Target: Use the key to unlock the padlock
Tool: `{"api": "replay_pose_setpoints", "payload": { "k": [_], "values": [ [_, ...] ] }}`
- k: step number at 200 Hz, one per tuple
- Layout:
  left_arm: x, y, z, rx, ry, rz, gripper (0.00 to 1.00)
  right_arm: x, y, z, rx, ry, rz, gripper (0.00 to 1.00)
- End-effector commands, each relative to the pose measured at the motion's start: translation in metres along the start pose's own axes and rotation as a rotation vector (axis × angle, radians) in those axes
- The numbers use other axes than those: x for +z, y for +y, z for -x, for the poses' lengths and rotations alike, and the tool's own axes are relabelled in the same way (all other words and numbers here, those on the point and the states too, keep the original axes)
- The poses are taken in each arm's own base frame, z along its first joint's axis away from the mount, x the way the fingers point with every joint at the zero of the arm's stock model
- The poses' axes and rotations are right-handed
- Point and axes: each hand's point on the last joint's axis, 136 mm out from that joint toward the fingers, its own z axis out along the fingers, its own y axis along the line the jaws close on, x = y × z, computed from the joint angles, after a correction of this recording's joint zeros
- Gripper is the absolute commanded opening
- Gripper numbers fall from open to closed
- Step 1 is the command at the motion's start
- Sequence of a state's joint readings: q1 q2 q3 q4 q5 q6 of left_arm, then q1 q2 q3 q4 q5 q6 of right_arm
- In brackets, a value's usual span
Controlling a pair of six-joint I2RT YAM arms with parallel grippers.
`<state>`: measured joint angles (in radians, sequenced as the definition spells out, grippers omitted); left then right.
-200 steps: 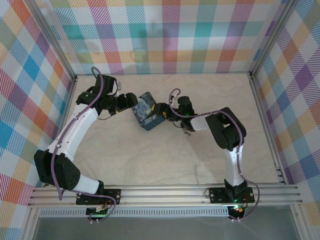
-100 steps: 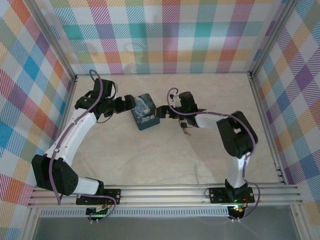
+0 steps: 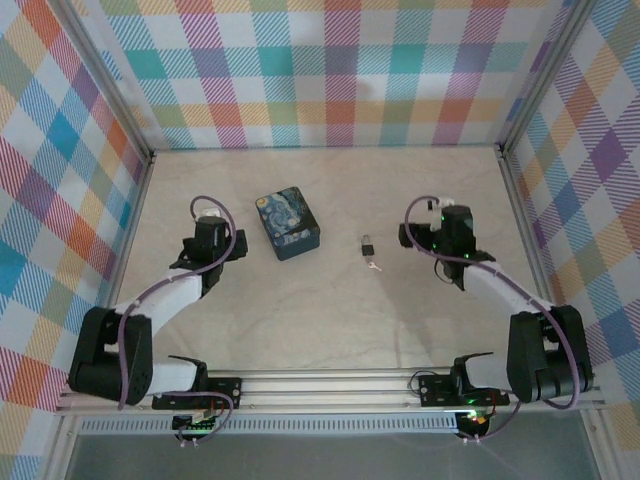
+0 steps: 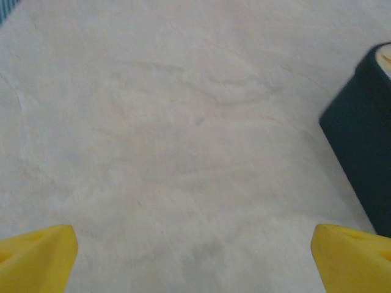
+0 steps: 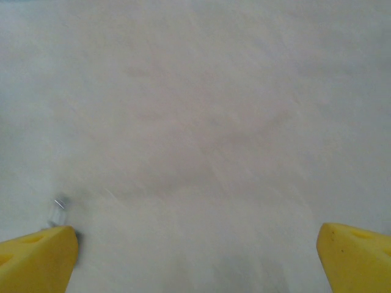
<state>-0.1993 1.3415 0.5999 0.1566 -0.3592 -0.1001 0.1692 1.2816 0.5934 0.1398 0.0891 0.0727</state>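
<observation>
The tiny dark padlock (image 3: 368, 245) lies on the table right of the starry-night box, with the thin silvery key (image 3: 374, 264) just below it. My right gripper (image 3: 434, 236) hovers to their right, open and empty (image 5: 197, 262); its yellow fingertips (image 5: 36, 256) stand far apart. A small silvery metal piece (image 5: 59, 209) lies beside the left fingertip; I cannot tell whether it is the key or the shackle. My left gripper (image 3: 217, 243) is left of the box, open and empty (image 4: 195, 262).
The dark blue starry-night box (image 3: 287, 224) sits between the two arms, and its dark side (image 4: 365, 152) stands at the right edge of the left wrist view. Plaid walls and metal rails (image 3: 520, 215) enclose the pale table.
Both grippers were at the box one second ago and have pulled back to either side. The box has shifted slightly up and left. Padlock and key now lie uncovered.
</observation>
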Motion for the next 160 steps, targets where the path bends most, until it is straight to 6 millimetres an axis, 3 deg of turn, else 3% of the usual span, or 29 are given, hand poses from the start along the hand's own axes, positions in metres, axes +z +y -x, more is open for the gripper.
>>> {"api": "replay_pose_setpoints", "payload": {
  "k": [1,21,23,39,54,106,125,147,160],
  "values": [
    [0.015,0.006,0.018,0.036,-0.170,0.041,0.96,-0.003,-0.010,-0.010,-0.069,-0.110,-0.015,1.00],
    [0.024,0.004,0.008,0.040,-0.230,0.009,1.00,-0.003,-0.021,0.003,-0.043,-0.246,-0.036,1.00],
    [0.024,0.004,0.008,0.039,-0.238,0.009,1.00,-0.004,-0.020,0.011,-0.048,-0.286,-0.035,1.00],
    [0.030,0.001,0.007,0.032,-0.208,-0.036,1.00,0.011,-0.030,0.020,-0.090,-0.305,-0.084,1.00],
    [0.037,0.001,0.007,0.011,-0.171,-0.083,1.00,0.033,-0.050,0.005,0.009,-0.271,-0.043,1.00],
    [0.038,0.000,0.007,0.016,-0.160,-0.088,1.00,0.029,-0.052,0.004,0.037,-0.276,-0.013,1.00],
    [0.042,-0.008,0.006,0.043,-0.128,-0.119,1.00,0.029,-0.052,0.004,0.037,-0.273,-0.013,1.00],
    [0.059,-0.017,0.005,0.086,0.004,-0.130,1.00,0.029,-0.053,0.004,0.036,-0.273,-0.017,1.00],
    [0.085,-0.027,-0.007,0.136,0.179,-0.127,1.00,0.029,-0.053,0.004,0.035,-0.272,-0.017,1.00]
  ]
}}
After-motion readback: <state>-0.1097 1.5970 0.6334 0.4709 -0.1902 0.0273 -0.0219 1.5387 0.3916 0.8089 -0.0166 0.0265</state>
